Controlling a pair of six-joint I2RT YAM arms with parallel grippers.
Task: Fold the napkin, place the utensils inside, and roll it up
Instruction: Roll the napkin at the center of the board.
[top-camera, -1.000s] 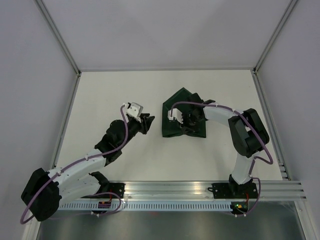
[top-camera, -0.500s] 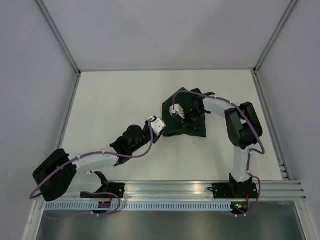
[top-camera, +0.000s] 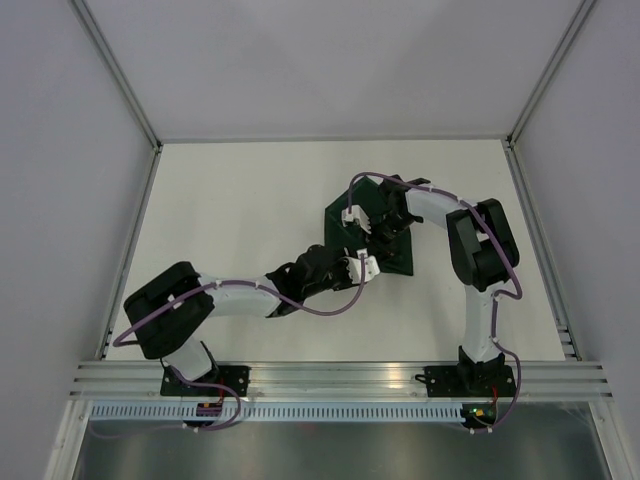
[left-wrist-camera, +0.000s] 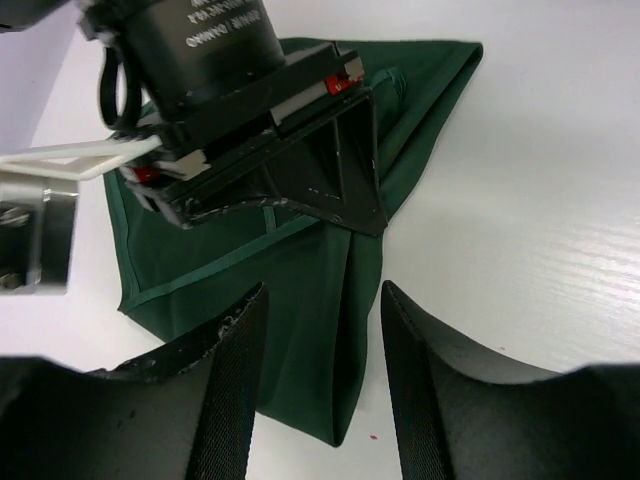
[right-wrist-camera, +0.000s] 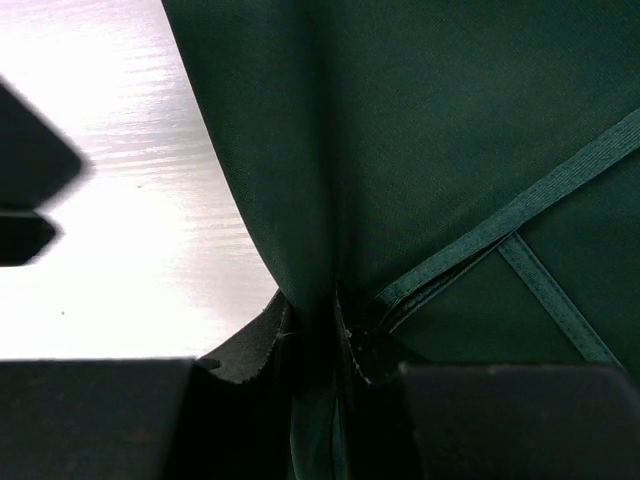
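The dark green napkin (top-camera: 398, 262) lies bunched and partly folded on the white table, right of centre. My right gripper (top-camera: 378, 228) sits over its middle and is shut on a raised fold of the cloth (right-wrist-camera: 450, 130), pinched between its jaws (right-wrist-camera: 315, 330). My left gripper (top-camera: 348, 258) is stretched out low to the napkin's near left corner. It is open, and its fingers (left-wrist-camera: 235, 370) hover above the napkin (left-wrist-camera: 300, 300) without closing on it. The right gripper's body (left-wrist-camera: 300, 180) shows just beyond. The fork is out of view.
The white table (top-camera: 230, 200) is enclosed by grey walls at the left, back and right. A metal rail (top-camera: 340, 375) with both arm bases runs along the near edge. The left arm lies low across the table's front middle.
My left arm has swung right and stretched out, bringing its open gripper to the napkin's near left corner. My right gripper has turned slightly in place with the cloth held.
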